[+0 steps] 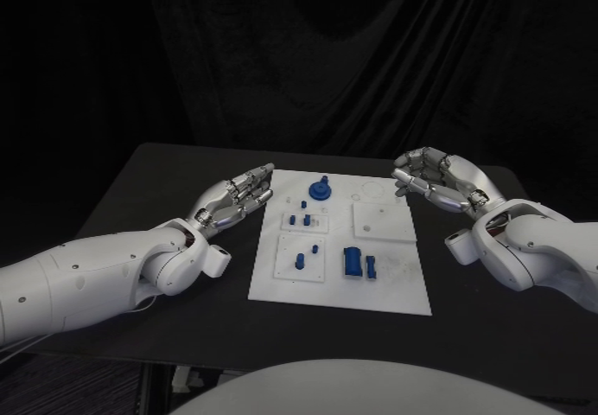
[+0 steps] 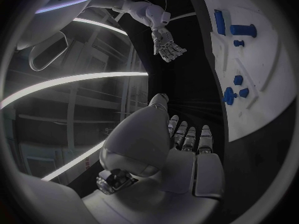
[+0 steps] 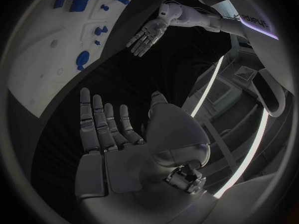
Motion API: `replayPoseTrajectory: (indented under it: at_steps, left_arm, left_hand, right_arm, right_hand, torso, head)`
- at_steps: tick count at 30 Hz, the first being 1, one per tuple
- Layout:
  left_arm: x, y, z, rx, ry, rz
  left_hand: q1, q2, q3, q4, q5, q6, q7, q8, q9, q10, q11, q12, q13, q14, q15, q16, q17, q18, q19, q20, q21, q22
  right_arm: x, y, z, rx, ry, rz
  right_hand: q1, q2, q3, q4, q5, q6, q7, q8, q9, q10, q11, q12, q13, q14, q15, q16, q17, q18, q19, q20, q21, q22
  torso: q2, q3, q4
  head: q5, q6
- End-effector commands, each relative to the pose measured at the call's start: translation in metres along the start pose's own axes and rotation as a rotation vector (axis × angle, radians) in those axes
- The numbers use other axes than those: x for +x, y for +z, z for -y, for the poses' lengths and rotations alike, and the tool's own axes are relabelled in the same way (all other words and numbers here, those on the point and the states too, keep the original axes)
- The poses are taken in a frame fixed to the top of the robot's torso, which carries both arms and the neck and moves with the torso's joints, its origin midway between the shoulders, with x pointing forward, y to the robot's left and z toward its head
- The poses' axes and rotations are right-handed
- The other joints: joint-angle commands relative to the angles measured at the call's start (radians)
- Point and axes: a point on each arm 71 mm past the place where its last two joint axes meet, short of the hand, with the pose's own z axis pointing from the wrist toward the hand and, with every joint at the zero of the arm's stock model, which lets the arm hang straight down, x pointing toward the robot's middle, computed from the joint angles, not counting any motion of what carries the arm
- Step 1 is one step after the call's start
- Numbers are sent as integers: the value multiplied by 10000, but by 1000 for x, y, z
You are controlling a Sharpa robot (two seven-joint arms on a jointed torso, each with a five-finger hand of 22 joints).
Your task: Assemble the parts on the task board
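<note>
I see my left hand (image 1: 234, 202) just left of the task board (image 1: 339, 292), fingers spread, holding nothing. The board lies mid-counter (image 1: 162, 173), blue parts (image 1: 357, 262) resting on it. My right hand (image 1: 439, 179) hovers by the board's far right corner, fingers apart and empty.

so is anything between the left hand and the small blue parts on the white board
Nothing visible does. The silver left hand hovers open just off the white task board's left edge, and only bare board lies between its fingertips and the nearest small blue parts.
</note>
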Motion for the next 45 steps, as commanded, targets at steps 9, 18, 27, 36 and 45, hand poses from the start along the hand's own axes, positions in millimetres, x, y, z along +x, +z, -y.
replayPoseTrajectory:
  at_steps: [9, 18, 27, 36, 45]
  left_arm:
    - [-1, 8, 8, 1863, 219, 46]
    - [-2, 11, -5, -25, 195, 194]
    - [4, 25, 9, -32, 115, 1589]
    - [16, 43, 37, -503, -350, 4199]
    - [23, 49, 50, -939, -690, 5384]
  left_hand:
    - [-55, 102, 3, 27, -61, 100, 133, -21, 14, -64, -60, -47, -13, -25, 23, -36, -10, -24, 10, 35, -51, -47]
    - [-5598, -546, 528, -995, -2118, -896, -143, -357, -321, -458, -282, -688, -294, -25, -160, -36, -10, -488, -58, -331, -111, -242]
    - [-8706, -913, 1456, -1585, -3282, -1485, -143, -357, -321, -458, -282, -1057, -294, -25, -160, -36, -10, -766, -58, -1056, -111, -242]
    - [-10928, -1731, 1456, -2001, -4114, -1881, -143, -357, -321, -458, -282, -1878, -294, -25, -160, -36, -10, -1624, -58, -1056, -111, -242]
    - [-12356, -1731, 1456, -2885, -4648, -2757, -143, -357, -321, -458, -282, -1878, -294, -25, -160, -36, -10, -1624, -58, -1056, -111, -242]
  right_arm:
    - [2, -5, 4, -1204, 600, 591]
    - [6, -2, 6, -871, 654, 410]
    - [17, 19, 0, -309, 1928, 1507]
    - [42, 48, -7, 1100, 4303, 3169]
    - [51, 56, -9, 1670, 5093, 3622]
  right_hand:
    - [1403, 507, 968, -28, 96, -344, -151, 1118, -1409, -517, -113, 682, -1415, -1096, 3, 132, -891, 84, -1284, -45, -52, -1641]
    - [-3109, -1161, 3859, -1086, -894, -741, -536, -2073, -3240, -1022, -1093, -2711, -3512, -2482, -794, -2120, -1857, -356, -3561, -1079, -691, -3782]
    - [-5602, -1161, 3290, -1654, -1479, -1583, -1331, -3797, -4063, -1942, -1586, -4562, -4518, -3199, -1265, -3376, -2326, -474, -4783, -1575, -691, -4800]
    - [-7525, -1161, 2846, -2097, -1930, -1583, -1331, -5126, -4699, -1942, -1967, -5992, -5294, -3763, -2266, -4344, -2688, -1179, -5726, -1954, -691, -5586]
    - [-8706, -1161, 1893, -2912, -2819, -1583, -1331, -5942, -5088, -1942, -2730, -6867, -5769, -4149, -2266, -4941, -3408, -1179, -6303, -2716, -691, -6069]
  torso:
    - [-103, 81, -105]
    - [-120, 88, -117]
    - [-173, 205, -219]
    - [-266, 415, -402]
    - [-301, 492, -470]
  head:
    - [36, -2]
    - [39, 63]
    - [-92, 834]
    - [-327, 2216]
    - [-413, 2722]
